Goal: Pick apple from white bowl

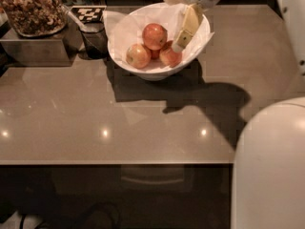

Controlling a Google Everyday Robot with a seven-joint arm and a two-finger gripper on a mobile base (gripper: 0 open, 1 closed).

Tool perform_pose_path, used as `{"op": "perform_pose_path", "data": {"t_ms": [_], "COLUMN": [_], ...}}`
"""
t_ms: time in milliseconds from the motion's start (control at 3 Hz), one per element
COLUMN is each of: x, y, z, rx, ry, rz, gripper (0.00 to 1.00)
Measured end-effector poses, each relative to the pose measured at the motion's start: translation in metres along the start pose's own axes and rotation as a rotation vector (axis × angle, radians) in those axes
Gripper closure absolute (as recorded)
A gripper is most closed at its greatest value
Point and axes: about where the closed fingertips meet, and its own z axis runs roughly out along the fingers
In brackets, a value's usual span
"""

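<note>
The round red-orange apple (154, 36) lies in the deep white paper-lined bowl (151, 73) at the middle of the grey surface's (95, 113) far edge. The white-and-cream tool (183, 34) hangs over the bowl's right side, just beside the apple; it is wide open. Grasping and lifting both look undone.

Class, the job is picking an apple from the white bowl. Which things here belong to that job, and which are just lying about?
Belong to the job: top apple; white bowl; gripper, over the bowl's right side.

Just lying about: tub of nuts; checkered card; dark cup; left apple; right apple.
</note>
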Motion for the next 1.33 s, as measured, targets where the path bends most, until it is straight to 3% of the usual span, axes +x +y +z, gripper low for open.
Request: {"op": "perform_pose_path", "data": {"t_ms": [667, 1333], "x": [-0.004, -0.011], "y": [-0.018, -0.047], "z": [0.018, 0.059], "rx": [0.007, -0.038], "ry": [-0.049, -0.086], "rz": [-0.011, -0.029], "gripper": [0.0, 0.0]}}
